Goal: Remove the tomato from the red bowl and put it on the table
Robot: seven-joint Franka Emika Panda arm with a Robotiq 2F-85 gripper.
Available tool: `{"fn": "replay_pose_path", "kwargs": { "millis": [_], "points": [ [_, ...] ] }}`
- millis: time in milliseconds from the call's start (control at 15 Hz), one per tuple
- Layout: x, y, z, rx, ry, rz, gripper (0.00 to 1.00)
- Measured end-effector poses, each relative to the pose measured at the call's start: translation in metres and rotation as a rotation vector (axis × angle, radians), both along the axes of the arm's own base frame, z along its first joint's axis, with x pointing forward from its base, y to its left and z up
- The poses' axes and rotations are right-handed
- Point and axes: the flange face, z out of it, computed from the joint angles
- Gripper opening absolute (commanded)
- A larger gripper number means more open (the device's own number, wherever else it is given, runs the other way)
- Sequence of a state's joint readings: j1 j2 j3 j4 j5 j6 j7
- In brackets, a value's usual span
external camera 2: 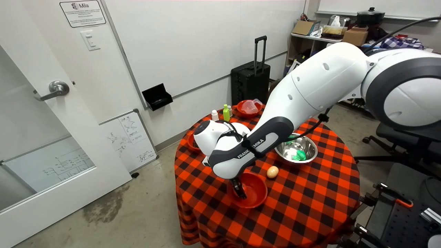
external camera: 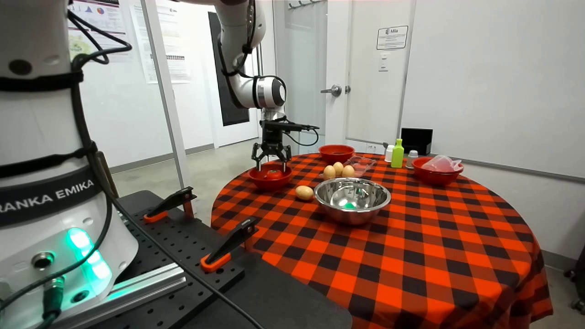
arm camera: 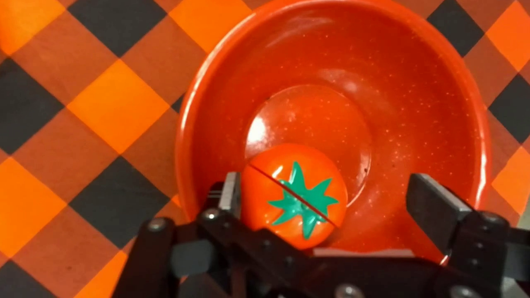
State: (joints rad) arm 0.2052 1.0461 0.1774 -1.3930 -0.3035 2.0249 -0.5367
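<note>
Plainly, gripper (arm camera: 326,192) spread wide, tomato (arm camera: 294,198) inside red bowl (arm camera: 408,103); robot base (external camera: 45,194) reads RANKA EMIKA (frame-cropped), sign (external camera 2: 83,14) Mila

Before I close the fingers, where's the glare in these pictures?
Wrist view: a white glare spot inside the red bowl, small highlights on the tomato; both exterior views: bright reflections in the steel bowl; in an exterior view: washed-out indicator lights.

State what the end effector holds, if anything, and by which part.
Nothing: the end effector stands open, a clear gap on one side of the tomato in the red bowl.
</note>
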Motion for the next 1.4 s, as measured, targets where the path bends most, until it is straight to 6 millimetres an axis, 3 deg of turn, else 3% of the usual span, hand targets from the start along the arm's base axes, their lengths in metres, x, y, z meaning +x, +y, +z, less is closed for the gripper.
{"fn": "replay_pose_path", "kwargs": {
  "millis": [533, 600, 800, 933, 1400],
  "points": [
    [0.003, 0.011, -0.010, 0.003, -0.001, 0.008, 0.97],
    [0.002, 0.010, -0.012, 0.002, 0.002, 0.008, 0.91],
    [0.000, 0.010, -0.018, 0.002, 0.008, 0.007, 0.57],
    [0.000, 0.009, -0.020, 0.001, 0.012, 0.005, 0.42],
    [0.001, 0.007, -0.021, 0.002, 0.015, -0.003, 0.38]
  ]
}}
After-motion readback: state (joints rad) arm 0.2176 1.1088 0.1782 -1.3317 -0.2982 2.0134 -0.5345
